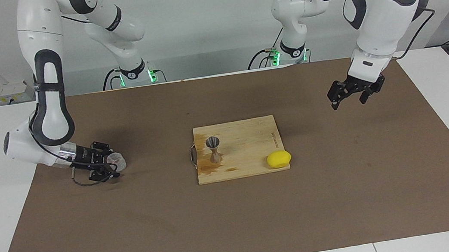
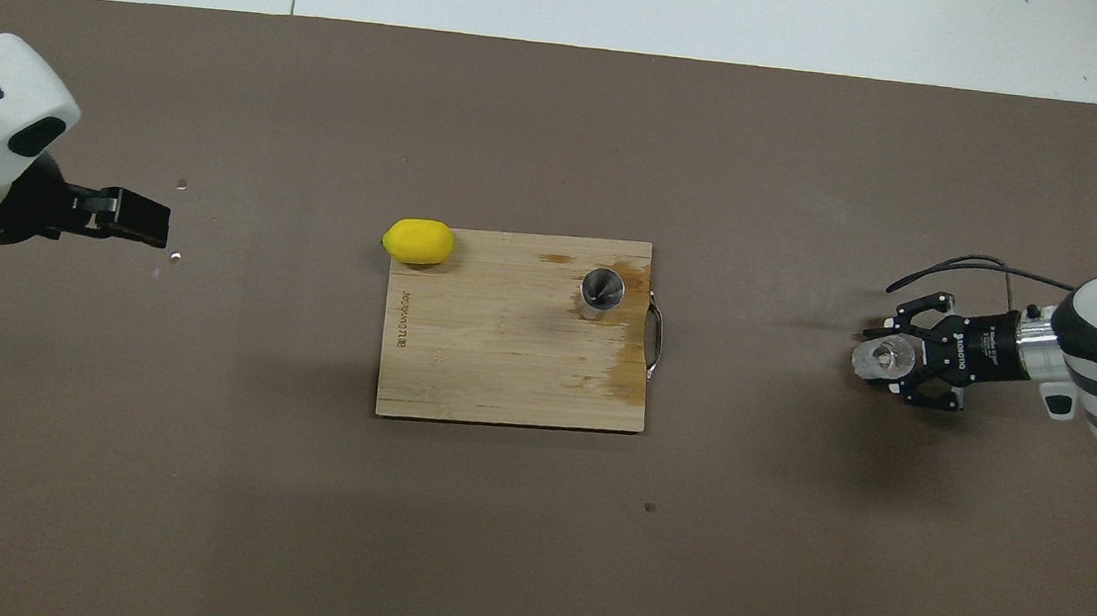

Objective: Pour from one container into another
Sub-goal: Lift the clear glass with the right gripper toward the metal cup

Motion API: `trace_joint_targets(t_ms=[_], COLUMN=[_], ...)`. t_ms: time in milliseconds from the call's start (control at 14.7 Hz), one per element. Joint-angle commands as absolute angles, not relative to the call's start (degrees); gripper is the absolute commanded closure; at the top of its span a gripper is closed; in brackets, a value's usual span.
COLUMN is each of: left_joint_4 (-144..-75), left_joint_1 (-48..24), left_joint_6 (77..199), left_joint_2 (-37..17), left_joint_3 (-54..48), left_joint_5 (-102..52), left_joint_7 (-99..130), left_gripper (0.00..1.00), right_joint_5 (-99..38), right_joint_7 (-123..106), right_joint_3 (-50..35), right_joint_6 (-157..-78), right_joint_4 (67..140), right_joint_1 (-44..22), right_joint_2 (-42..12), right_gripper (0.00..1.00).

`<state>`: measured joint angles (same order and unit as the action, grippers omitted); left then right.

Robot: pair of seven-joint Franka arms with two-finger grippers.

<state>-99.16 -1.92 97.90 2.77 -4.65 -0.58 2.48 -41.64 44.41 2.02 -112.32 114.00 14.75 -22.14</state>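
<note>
Two end effectors, right end effector [image 1: 110, 163] gripping clear cup [image 1: 116, 161], contents unclear, left end effector [image 1: 348, 93] empty, fingers spread.

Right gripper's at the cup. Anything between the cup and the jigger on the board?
Nothing visible. Bare brown mat lies between the clear cup in the right gripper and the jigger. The lemon lies toward the left arm's end, off that line.
</note>
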Motion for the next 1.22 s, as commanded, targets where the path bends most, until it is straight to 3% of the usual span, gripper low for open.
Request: trace_joint_targets(t_ms=[0, 136, 272, 407, 1155], left_joint_4=[-89.16, -87.19, -90.68, -94.30, -95.62], left_joint_1=[-2.11, -2.20, -2.20, -2.20, 1.93], left_joint_6=[88.19, 86.92, 88.15, 88.33, 89.65], left_joint_2=[-0.33, -1.14, 0.60, 2.89, 3.86], left_joint_3=[-4.31, -4.31, -4.31, -4.31, -7.38], left_joint_5=[0.61, 0.44, 0.26, 0.26, 0.26], left_joint_7=[1.23, 1.23, 0.88, 1.23, -1.41], left_gripper=[0.00, 0.00, 0.00, 0.00, 0.00], right_joint_5=[-43.68, -43.77, -43.77, -43.68, -43.68], right_joint_7=[43.15, 43.33, 45.51, 49.99, 72.67], right_joint_3=[1.93, 1.93, 1.85, 1.85, 1.76], right_joint_6=[-111.88, -111.88, -111.88, -112.41, -113.55], right_joint_4=[115.05, 114.87, 114.52, 114.35, 109.78], right_joint_1=[15.47, 15.56, 14.86, 12.15, 0.45], right_joint_2=[-21.01, -20.92, -19.96, -18.29, -15.29], right_gripper=[1.00, 1.00, 1.00, 1.00, 1.00])
